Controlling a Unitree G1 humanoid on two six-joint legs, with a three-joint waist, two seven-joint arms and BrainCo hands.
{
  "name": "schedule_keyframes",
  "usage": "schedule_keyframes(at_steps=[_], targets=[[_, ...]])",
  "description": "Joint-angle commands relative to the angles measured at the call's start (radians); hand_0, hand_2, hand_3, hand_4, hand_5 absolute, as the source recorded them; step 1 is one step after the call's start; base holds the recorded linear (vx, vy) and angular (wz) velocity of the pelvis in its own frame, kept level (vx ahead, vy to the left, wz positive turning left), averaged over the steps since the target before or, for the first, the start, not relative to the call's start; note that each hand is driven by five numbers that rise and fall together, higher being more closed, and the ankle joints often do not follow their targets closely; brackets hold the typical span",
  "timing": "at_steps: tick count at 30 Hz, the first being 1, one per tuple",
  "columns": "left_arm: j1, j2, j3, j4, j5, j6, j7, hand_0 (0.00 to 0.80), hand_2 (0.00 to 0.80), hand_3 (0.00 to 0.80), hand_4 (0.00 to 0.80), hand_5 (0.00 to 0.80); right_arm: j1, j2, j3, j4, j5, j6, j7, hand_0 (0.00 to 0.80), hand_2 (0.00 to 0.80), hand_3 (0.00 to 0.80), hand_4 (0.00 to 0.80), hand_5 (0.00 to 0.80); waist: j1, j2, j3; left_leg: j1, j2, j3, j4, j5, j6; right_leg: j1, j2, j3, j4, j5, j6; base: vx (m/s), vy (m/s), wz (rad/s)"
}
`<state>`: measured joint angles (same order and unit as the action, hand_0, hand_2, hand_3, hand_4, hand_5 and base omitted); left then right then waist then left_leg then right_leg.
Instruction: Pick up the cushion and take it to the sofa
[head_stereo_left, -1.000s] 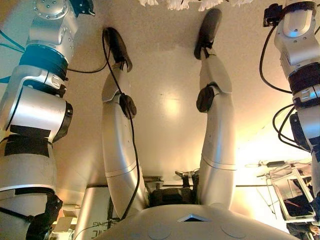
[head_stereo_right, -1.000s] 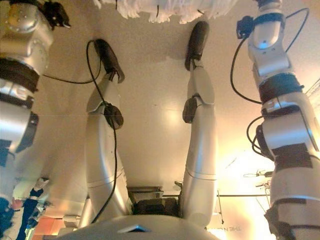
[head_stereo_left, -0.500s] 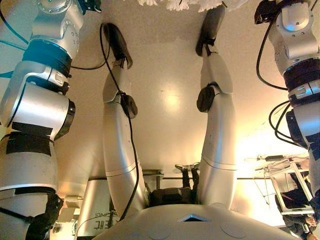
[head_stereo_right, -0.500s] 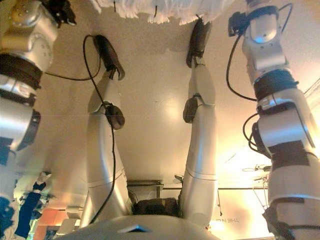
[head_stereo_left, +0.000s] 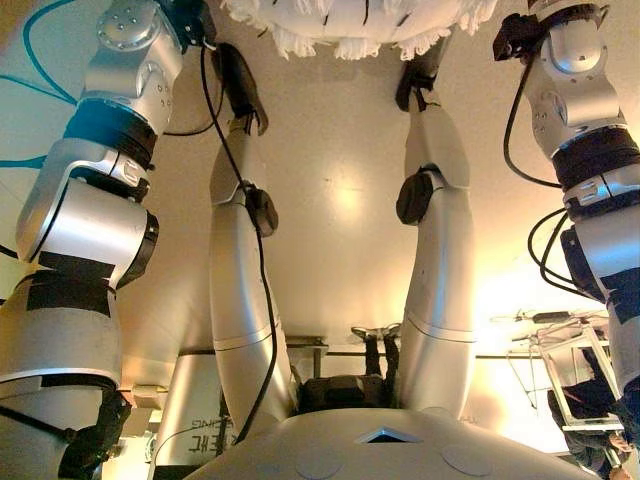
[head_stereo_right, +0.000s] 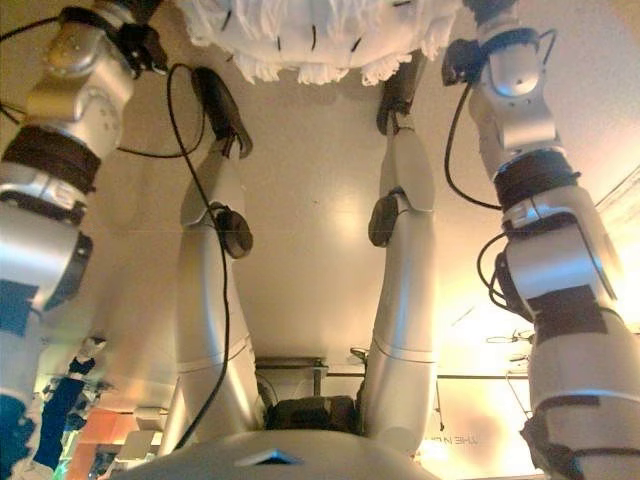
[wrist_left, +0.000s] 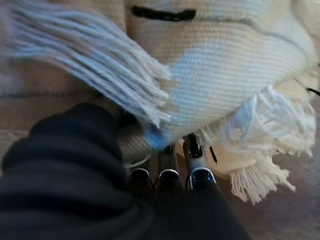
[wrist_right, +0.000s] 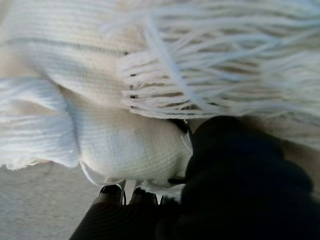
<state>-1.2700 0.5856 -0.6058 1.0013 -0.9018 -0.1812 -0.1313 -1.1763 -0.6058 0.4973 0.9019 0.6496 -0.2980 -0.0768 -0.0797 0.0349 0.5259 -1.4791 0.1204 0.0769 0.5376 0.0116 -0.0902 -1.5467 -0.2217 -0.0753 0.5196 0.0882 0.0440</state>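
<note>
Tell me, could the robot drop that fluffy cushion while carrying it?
It might. The cushion is held between the left hand and the right hand, whose fingers go under it, so if either eases off it could slide out. Its long fringe hangs loose and could snag.

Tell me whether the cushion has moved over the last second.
Yes. The cushion has come lower into the head views: a second ago only its fringe showed at the top edge, above the floor; now its body shows too.
</note>
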Motion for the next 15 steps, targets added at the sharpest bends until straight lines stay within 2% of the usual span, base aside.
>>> schedule_keyframes(at_steps=[1,5,8,12,15], targets=[[0.060,-0.152,0.023,-0.183,-0.084,-0.043,-0.137,0.800,0.800,0.800,0.800,0.800,0.005,0.108,0.038,-0.140,-0.037,-0.066,0.065,0.800,0.800,0.800,0.800,0.800,0.000,0.036,-0.006,0.050,0.018,-0.095,-0.036,0.019,-0.019,0.124,-0.007,0.057,-0.087,-0.012,0.095,-0.011,0.042,0.01],[0.241,-0.198,0.055,-0.225,-0.089,-0.119,-0.174,0.800,0.800,0.800,0.800,0.800,0.144,0.129,0.001,-0.165,-0.051,-0.119,0.070,0.800,0.800,0.800,0.800,0.800,0.019,0.031,-0.006,0.179,0.019,-0.092,-0.078,0.039,-0.026,0.264,-0.019,0.038,-0.119,-0.006,0.096,-0.011,-0.001,0.03],[0.336,-0.229,0.076,-0.260,-0.096,-0.130,-0.189,0.800,0.800,0.800,0.800,0.800,0.228,0.141,-0.015,-0.208,-0.058,-0.133,0.048,0.800,0.800,0.800,0.800,0.800,0.033,0.020,-0.006,0.282,0.025,-0.070,-0.119,0.057,-0.027,0.375,-0.034,0.009,-0.141,-0.001,0.099,-0.002,-0.050,0.12],[0.472,-0.266,0.081,-0.336,-0.020,-0.157,-0.172,0.800,0.800,0.800,0.800,0.800,0.366,0.146,-0.037,-0.324,-0.130,-0.158,-0.019,0.800,0.800,0.800,0.800,0.800,0.050,-0.002,-0.006,0.468,0.017,-0.034,-0.195,0.076,-0.027,0.560,-0.057,-0.053,-0.206,0.018,0.112,0.001,-0.046,0.19],[0.595,-0.255,0.103,-0.451,-0.012,-0.146,-0.163,0.800,0.800,0.800,0.800,0.800,0.519,0.141,-0.084,-0.457,-0.181,-0.154,-0.028,0.800,0.800,0.800,0.800,0.800,0.053,-0.022,-0.006,0.657,0.004,0.002,-0.252,0.066,-0.011,0.745,-0.065,-0.105,-0.265,0.023,0.120,0.013,0.001,0.14]])
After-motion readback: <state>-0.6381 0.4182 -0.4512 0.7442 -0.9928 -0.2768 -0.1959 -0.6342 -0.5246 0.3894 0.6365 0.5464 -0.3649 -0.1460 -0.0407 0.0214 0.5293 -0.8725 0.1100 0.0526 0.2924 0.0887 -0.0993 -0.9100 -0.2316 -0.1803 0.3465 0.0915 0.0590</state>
